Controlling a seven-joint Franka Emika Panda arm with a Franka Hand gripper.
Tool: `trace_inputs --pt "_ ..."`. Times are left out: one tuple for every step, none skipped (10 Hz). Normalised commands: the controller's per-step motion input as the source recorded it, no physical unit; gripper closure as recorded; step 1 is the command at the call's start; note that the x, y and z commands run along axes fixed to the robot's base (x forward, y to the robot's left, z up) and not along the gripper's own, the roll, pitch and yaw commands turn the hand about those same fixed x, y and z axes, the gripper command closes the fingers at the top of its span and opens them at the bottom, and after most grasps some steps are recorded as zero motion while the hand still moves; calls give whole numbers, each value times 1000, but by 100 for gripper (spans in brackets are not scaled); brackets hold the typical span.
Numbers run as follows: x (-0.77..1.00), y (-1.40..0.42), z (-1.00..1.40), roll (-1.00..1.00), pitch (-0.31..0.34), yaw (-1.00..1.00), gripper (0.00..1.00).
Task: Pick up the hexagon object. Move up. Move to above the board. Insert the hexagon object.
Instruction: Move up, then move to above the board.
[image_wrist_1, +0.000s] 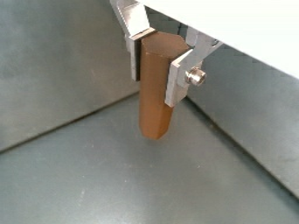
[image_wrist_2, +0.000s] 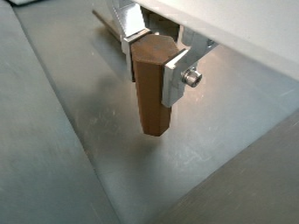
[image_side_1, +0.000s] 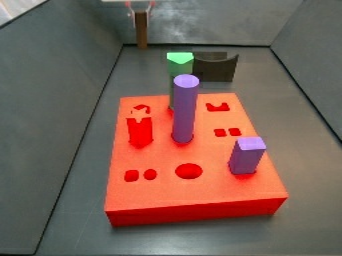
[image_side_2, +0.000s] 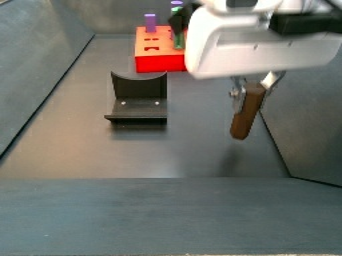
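My gripper (image_wrist_1: 159, 48) is shut on the hexagon object (image_wrist_1: 156, 96), a slim brown bar, gripped near its top and hanging upright below the fingers; both wrist views show this (image_wrist_2: 155, 52). The bar's lower end (image_wrist_2: 152, 129) is close to the grey floor; I cannot tell if it touches. In a side view the gripper (image_side_1: 140, 10) and bar (image_side_1: 140, 30) are at the far end, well beyond the red board (image_side_1: 201, 205). In a side view the gripper (image_side_2: 250, 88) holds the bar (image_side_2: 243, 115) on the right, with the board (image_side_2: 160, 60) far behind.
On the board stand a tall purple cylinder (image_side_1: 183, 108), a purple block (image_side_1: 246, 156) and a red piece (image_side_1: 139, 130). A tall green prism (image_side_1: 179, 59) stands in the board at the edge nearest the dark fixture (image_side_1: 218, 67), which also shows in a side view (image_side_2: 136, 100). Grey walls enclose the floor.
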Motion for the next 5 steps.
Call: trace_inputs --pt "-25 5 242 76 56 -8 100" --pt "-282 -269 1000 -99 67 213 100" --pt "-288 -281 1000 -74 55 204 100" --pt "-271 -256 1000 -27 23 158 100" --pt "-239 -222 1000 32 24 96 100"
